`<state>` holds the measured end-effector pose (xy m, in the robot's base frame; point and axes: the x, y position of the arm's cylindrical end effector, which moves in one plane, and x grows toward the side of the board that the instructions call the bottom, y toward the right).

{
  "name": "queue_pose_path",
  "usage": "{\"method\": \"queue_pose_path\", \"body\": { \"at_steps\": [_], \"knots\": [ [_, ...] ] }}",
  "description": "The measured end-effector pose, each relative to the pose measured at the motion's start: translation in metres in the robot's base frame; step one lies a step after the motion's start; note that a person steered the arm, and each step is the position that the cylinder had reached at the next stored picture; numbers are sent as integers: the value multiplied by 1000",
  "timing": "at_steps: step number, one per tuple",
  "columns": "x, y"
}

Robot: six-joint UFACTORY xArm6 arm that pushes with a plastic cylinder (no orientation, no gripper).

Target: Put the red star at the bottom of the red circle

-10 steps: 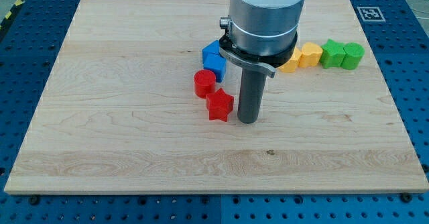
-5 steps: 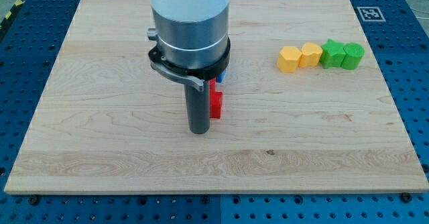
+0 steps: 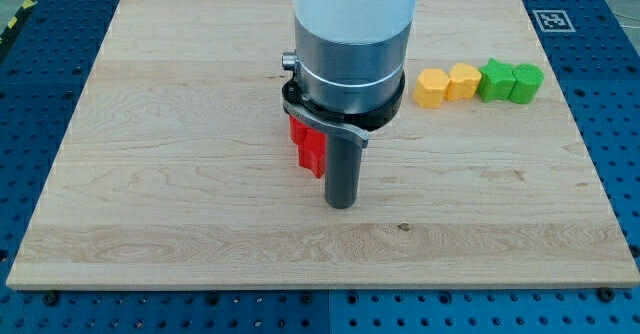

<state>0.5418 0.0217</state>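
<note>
The red star (image 3: pixel 311 156) lies near the board's middle, partly hidden behind my rod. The red circle (image 3: pixel 296 129) sits just above it and slightly to the view's left, mostly hidden by the arm's body; the two red blocks look touching. My tip (image 3: pixel 342 204) rests on the board just right of and below the red star, close to it. The blue blocks seen earlier are hidden behind the arm.
Two yellow blocks (image 3: pixel 446 84) and two green blocks (image 3: pixel 510 81) stand in a row at the view's upper right. The wooden board (image 3: pixel 150 224) lies on a blue perforated table. A fiducial marker (image 3: pixel 552 19) sits at the board's top right corner.
My tip swung left past the red star, then came back right to its lower right. The arm now hides the blue blocks and most of the red circle.
</note>
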Motion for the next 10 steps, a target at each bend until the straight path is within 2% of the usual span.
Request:
{"method": "queue_pose_path", "body": {
  "at_steps": [2,3,5,6,7,10],
  "knots": [
    [-1,62],
    [-13,61],
    [-13,-10],
    [-13,-2],
    [-13,31],
    [-59,32]
  ]
}}
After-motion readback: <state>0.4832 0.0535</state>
